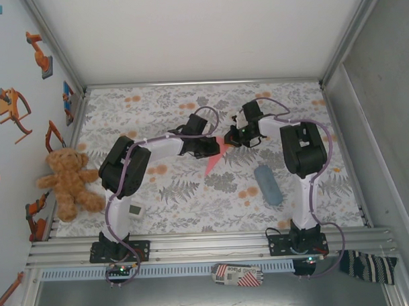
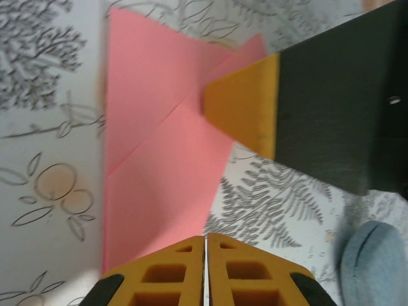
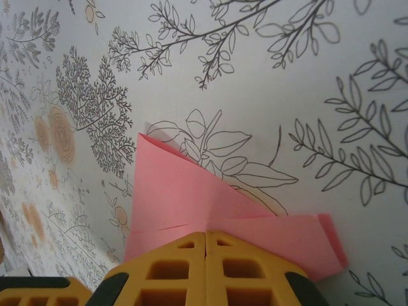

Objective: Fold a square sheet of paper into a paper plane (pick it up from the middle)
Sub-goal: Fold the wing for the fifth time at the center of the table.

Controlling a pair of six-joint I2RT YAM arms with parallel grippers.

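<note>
The square sheet of paper (image 1: 216, 163) is salmon pink and folded into a creased wedge, lying between my two grippers at mid-table. In the right wrist view the paper (image 3: 185, 191) fans out to both sides of my right gripper (image 3: 205, 234), which is shut on its crease. In the left wrist view the paper (image 2: 159, 146) spreads to the left, and its edge runs into the thin slit of my left gripper (image 2: 205, 237), closing on it. The right gripper's finger (image 2: 245, 108) overlaps the paper's upper fold. From above, the left gripper (image 1: 213, 150) and right gripper (image 1: 232, 140) sit almost tip to tip.
A grey-blue oblong pouch (image 1: 267, 184) lies right of the paper, in front of the right arm, and shows in the left wrist view as the pouch (image 2: 373, 261). A teddy bear (image 1: 68, 181) sits at the table's left edge. The floral tablecloth (image 1: 193, 200) covers the table.
</note>
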